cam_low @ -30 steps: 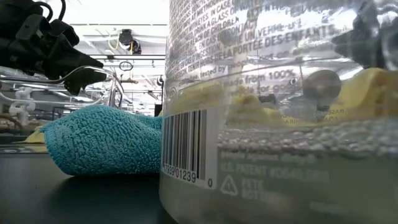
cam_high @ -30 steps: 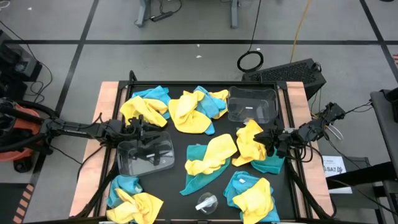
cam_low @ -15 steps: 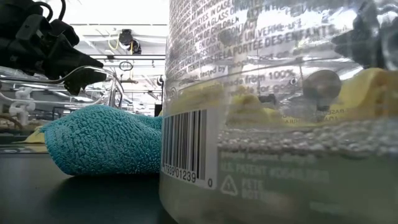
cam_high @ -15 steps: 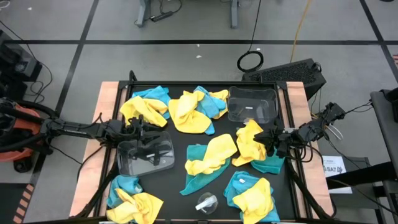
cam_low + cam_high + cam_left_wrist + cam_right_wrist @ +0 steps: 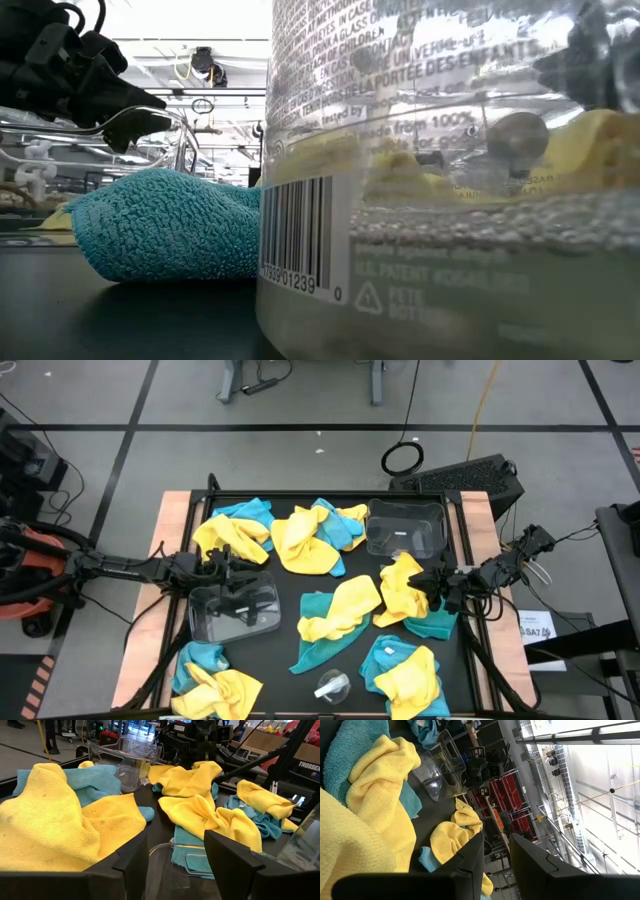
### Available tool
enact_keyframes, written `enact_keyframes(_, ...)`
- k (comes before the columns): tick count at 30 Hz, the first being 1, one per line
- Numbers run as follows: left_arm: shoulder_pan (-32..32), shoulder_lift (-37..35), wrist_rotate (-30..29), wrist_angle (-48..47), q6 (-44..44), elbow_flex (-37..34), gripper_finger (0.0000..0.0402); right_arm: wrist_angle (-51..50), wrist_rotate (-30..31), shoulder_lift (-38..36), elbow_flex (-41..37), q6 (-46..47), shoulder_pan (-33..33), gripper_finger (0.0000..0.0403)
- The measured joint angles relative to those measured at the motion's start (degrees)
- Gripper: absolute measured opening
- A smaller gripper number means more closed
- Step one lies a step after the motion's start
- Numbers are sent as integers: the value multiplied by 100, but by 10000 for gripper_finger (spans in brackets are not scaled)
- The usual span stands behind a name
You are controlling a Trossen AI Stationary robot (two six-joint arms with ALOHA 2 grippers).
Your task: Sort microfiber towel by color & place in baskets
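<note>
From above, your desk (image 5: 185,505) carries yellow and teal towels (image 5: 340,610) in scattered heaps, one clear basket (image 5: 405,528) at the far right and another basket (image 5: 233,610) near left, over which the left hand (image 5: 232,582) hangs, while the right hand (image 5: 425,582) sits at a yellow towel's edge. At desk level you have a teal towel (image 5: 165,225) beside a clear printed container (image 5: 450,180) filling the view. Left wrist view: fingers (image 5: 132,857) parted, holding nothing, over the basket rim (image 5: 165,851); right wrist view: fingers (image 5: 470,857) narrowly apart, empty, above a yellow towel (image 5: 382,795).
</note>
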Motion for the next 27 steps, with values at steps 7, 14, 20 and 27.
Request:
enact_keyframes(7,1,0,1,-2,0,0,196,-1,0,2,0,0,0,86)
enact_keyframes(14,1,0,-1,0,-1,0,196,-1,0,2,0,0,2,86)
enact_keyframes(20,0,0,0,-2,-1,-2,196,0,0,0,-1,1,2,86)
enact_keyframes(27,1,0,1,-1,-1,0,196,60,2,1,-1,-1103,-26,86)
